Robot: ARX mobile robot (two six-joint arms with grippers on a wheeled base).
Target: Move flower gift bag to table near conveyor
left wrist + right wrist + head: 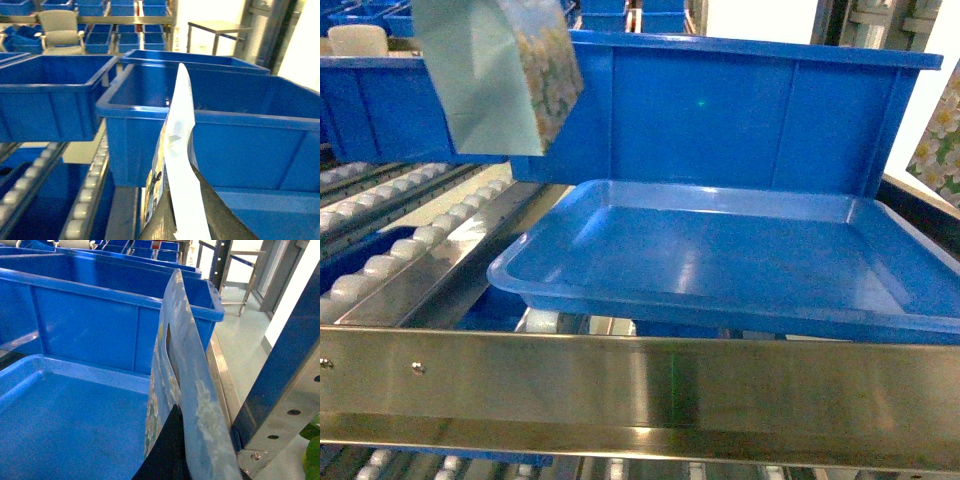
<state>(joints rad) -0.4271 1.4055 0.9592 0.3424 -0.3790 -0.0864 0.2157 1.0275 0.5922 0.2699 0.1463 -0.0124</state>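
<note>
Showing no readable writing, flower gift bag [510, 70], conveyor [390, 250]

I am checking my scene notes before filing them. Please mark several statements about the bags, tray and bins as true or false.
1. The shallow blue tray holds nothing. True.
2. The flower gift bag lies flat in that tray. False: it hangs in the air at the upper left, above the white rollers.
3. A shiny steel rail runs across in front of the tray. True.
4. The deep bin behind the tray is red. False: it is blue.
5. A second floral bag shows at the right edge of the head view. True.
</note>
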